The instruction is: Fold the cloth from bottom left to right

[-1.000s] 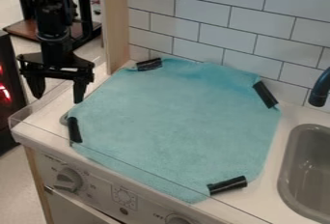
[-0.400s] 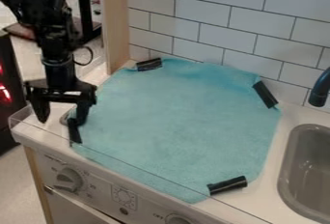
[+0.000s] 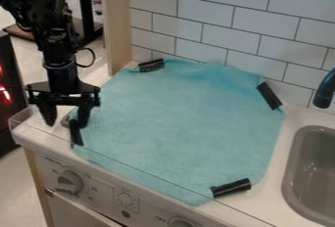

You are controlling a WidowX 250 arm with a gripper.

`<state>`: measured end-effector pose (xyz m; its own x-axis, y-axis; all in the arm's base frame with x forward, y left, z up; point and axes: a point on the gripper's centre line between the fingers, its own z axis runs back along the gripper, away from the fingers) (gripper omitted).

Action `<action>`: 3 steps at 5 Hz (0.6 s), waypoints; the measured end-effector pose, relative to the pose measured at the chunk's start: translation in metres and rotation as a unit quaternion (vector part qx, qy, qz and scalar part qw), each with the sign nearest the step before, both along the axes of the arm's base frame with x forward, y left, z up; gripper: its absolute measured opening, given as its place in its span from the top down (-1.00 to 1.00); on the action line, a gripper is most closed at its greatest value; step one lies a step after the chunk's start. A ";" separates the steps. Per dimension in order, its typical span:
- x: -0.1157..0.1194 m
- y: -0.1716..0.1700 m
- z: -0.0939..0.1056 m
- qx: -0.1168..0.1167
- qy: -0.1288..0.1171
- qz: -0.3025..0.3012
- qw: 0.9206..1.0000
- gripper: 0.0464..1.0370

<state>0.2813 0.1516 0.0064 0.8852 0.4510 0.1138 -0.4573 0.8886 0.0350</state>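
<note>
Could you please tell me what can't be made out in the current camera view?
Camera view: the countertop under the cloth, hidden by it.
Camera view: whether the gripper touches the cloth, hidden by its own fingers.
Camera view: the rest of the sink, cut off by the right edge.

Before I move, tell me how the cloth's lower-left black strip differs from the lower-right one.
The lower-left strip runs nearly up and down in view; the lower-right strip lies nearer level. The first looks thinner, the second wider. The first is beside the open hand, the second far from it. Both are black, at the cloth's edge.
</note>
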 end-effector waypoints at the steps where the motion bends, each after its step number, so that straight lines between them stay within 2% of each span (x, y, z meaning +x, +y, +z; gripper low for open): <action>1: 0.000 0.000 0.000 -0.001 -0.001 0.003 1.000 0.26; 2: -0.001 0.000 0.001 -0.004 0.001 0.009 1.000 0.64; 3: -0.002 0.002 0.002 -0.009 0.003 0.018 1.000 0.90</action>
